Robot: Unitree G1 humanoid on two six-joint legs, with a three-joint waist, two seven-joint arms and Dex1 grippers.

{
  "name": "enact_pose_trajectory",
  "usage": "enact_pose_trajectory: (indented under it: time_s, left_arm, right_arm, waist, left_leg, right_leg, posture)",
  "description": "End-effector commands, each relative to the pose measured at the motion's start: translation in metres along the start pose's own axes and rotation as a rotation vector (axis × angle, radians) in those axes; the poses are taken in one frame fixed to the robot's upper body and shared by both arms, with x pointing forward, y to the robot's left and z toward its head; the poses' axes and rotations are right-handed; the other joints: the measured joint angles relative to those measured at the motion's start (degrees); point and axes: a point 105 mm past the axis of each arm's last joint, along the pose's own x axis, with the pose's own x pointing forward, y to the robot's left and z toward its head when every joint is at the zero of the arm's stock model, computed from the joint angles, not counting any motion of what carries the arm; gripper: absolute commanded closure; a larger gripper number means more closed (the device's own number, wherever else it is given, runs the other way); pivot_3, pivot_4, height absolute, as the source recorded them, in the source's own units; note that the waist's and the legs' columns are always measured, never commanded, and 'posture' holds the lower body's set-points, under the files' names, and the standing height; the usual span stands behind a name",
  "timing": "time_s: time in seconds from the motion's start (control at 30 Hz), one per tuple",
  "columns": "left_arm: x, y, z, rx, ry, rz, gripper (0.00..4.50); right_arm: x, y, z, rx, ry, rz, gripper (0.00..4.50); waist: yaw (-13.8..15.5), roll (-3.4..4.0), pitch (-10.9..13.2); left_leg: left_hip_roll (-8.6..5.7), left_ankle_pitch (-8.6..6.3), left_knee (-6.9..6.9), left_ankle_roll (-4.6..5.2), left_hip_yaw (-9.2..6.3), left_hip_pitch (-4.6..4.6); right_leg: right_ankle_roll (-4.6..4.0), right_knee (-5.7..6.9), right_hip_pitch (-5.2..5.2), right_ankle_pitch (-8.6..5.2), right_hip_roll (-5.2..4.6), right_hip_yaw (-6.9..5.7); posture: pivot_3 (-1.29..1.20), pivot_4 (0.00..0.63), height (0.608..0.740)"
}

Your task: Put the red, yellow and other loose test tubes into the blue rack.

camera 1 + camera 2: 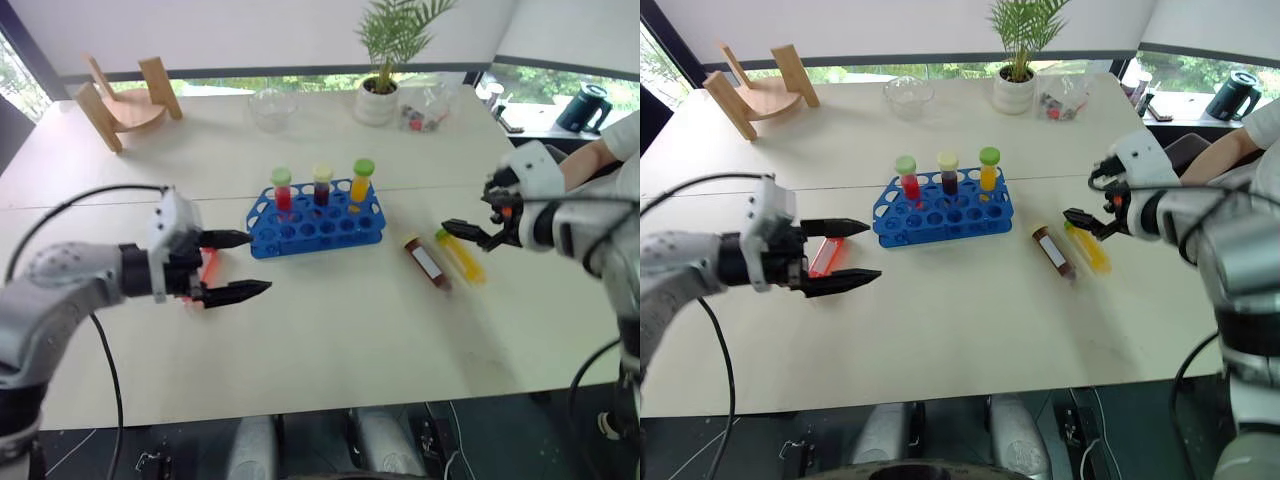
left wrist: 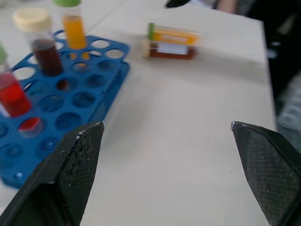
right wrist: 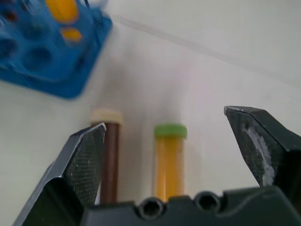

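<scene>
I have the blue rack [image 1: 316, 219] sitting near the middle of the white surface [image 1: 330, 330], with three capped tubes standing upright in its far row: a red one with a green cap [image 1: 283, 190], a dark one with a cream cap [image 1: 322, 184] and an orange one with a green cap [image 1: 361, 183].

To the rack's right, two loose tubes lie flat side by side, close to each other: the dark brown tube [image 1: 427, 262] with its cream cap and white label, and just beyond it the yellow-orange tube [image 1: 461, 254] with its green cap. Both caps point toward the far edge of the surface.

A third loose tube, the red one [image 1: 825, 257], lies on the surface to the left of the rack, partly hidden behind my left gripper [image 1: 240, 264].

My left gripper hangs above the surface left of the rack, pointing toward it, its fingers spread wide and empty.

My right gripper [image 1: 468, 233] hovers just over the two tubes on the right, fingers spread wide with nothing between them; from the right wrist view both tubes lie under the gap between the fingers.

At the far edge I see a tan wooden stand [image 1: 125, 100], a glass bowl [image 1: 272, 108] and a potted plant [image 1: 385, 60].
</scene>
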Motion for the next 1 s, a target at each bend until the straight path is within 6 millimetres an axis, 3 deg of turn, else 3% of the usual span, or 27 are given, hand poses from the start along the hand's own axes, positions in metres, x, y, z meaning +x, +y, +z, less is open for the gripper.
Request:
enact_pose_trajectory:
  time_s: [0.03,0.3,0.4,0.57,0.63,0.67,0.77,0.8,0.9,1.0]
  left_arm:
    - [-0.002,-0.004,0.007,0.019,0.005,-0.085,0.05]
    - [0.001,0.004,0.007,0.063,-0.003,-0.060,0.05]
    - [-0.001,0.006,0.008,0.071,-0.006,-0.035,0.00]
    - [-0.004,0.004,0.005,0.075,0.005,-0.021,0.00]
    - [-0.006,0.003,0.005,0.072,0.006,-0.017,0.00]
    - [-0.007,0.003,0.004,0.070,0.007,-0.011,0.00]
    - [-0.010,0.004,0.005,0.067,-0.006,0.019,0.00]
    - [-0.011,0.005,0.005,0.062,-0.014,0.031,0.00]
    - [-0.010,0.006,0.006,0.051,-0.033,0.052,0.00]
    - [-0.007,0.006,0.007,0.042,-0.052,0.064,0.00]
  right_arm:
    - [0.013,-0.006,-0.012,0.026,0.160,0.025,0.00]
    - [0.042,-0.011,-0.030,0.028,0.297,0.095,0.00]
    - [0.052,-0.011,-0.036,0.014,0.325,0.118,0.91]
    - [0.057,-0.011,-0.036,0.003,0.332,0.145,3.50]
    - [0.057,-0.012,-0.032,0.012,0.321,0.146,3.71]
    - [0.055,-0.015,-0.028,0.006,0.303,0.137,3.71]
    - [0.038,-0.015,0.018,0.030,0.108,0.151,3.71]
    - [0.031,-0.008,0.040,0.023,-0.021,0.176,3.71]
    - [0.013,0.020,0.079,0.049,-0.342,0.279,3.71]
    - [-0.001,0.049,0.095,0.085,-0.652,0.366,3.71]
  waist:
    - [0.0,-0.01,0.0]
    - [0.0,0.09,0.1]
    - [0.0,0.09,0.1]
    - [-0.1,0.08,0.1]
    - [0.0,0.08,0.1]
    - [0.0,0.08,0.1]
    - [-0.1,0.20,0.1]
    - [0.0,0.26,0.2]
    - [-0.1,0.26,0.2]
    - [0.1,0.12,0.1]
  left_leg:
    - [0.00,-0.03,-0.01,0.05,0.01,-0.02]
    - [0.01,-0.08,0.06,0.14,-0.01,-0.84]
    - [0.00,-0.07,0.09,0.13,-0.01,-0.83]
    - [0.00,-0.05,0.15,0.09,-0.02,-0.79]
    - [0.00,-0.05,0.18,0.09,-0.03,-0.79]
    - [0.00,-0.04,0.19,0.08,-0.02,-0.78]
    - [0.00,-0.03,0.21,0.06,-0.01,-0.79]
    - [0.00,-0.02,0.21,0.05,-0.01,-0.79]
    - [0.01,-0.02,0.16,0.05,-0.07,-0.78]
    - [0.03,-0.02,0.10,0.05,-0.33,-0.77]
  right_leg:
    - [0.02,0.00,-0.03,0.01,0.00,0.00]
    - [0.27,0.12,-0.83,0.13,0.02,-0.03]
    - [0.28,0.17,-0.84,0.13,0.02,-0.04]
    - [0.28,0.27,-0.82,0.14,0.02,-0.04]
    - [0.28,0.29,-0.81,0.14,0.03,-0.05]
    - [0.28,0.30,-0.80,0.14,0.02,-0.05]
    - [0.28,0.32,-0.81,0.14,0.02,-0.04]
    - [0.28,0.35,-0.82,0.14,0.02,-0.04]
    - [0.28,0.51,-0.88,0.14,0.06,-0.05]
    - [0.21,0.61,-0.84,0.10,0.11,-0.22]
  posture:
    - [0.00,0.150,0.740]
    - [0.00,0.150,0.740]
    - [0.00,0.150,0.740]
    - [0.00,0.150,0.740]
    - [0.00,0.150,0.740]
    - [0.00,0.150,0.740]
    - [0.00,0.150,0.740]
    - [0.00,0.150,0.740]
    - [0.00,0.150,0.740]
    - [0.00,0.150,0.740]
